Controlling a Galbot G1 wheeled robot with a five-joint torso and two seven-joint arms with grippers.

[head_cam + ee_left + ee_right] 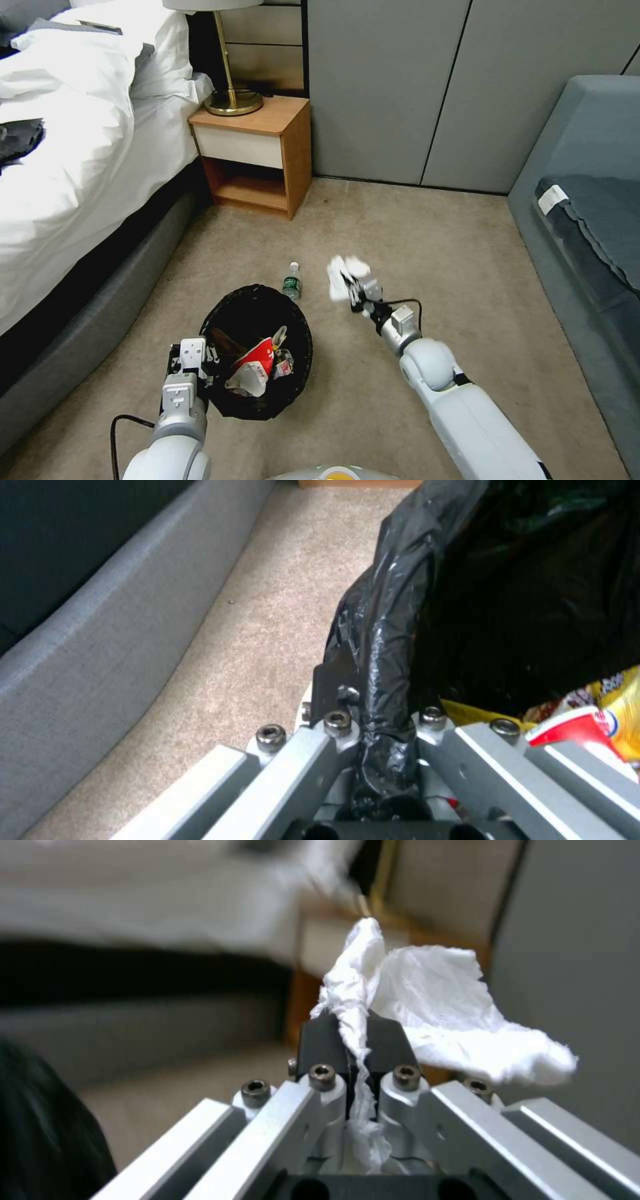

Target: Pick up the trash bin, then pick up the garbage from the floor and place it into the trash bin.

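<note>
Standing on the tan carpet near the robot, the trash bin has its black bag folded over the rim, and the left gripper is clamped onto that rim at the bin's left side, bag plastic pinched between its fingers. Inside the bin lie a red-and-white wrapper and some yellow packaging. To the right, the right gripper is closed tight on a piece of white tissue, apparently held clear of the floor just beyond the bin's far right edge. A small plastic bottle lies on the carpet just past the bin's far rim. Farther off stand a wooden nightstand and, at left, the bed.
</note>
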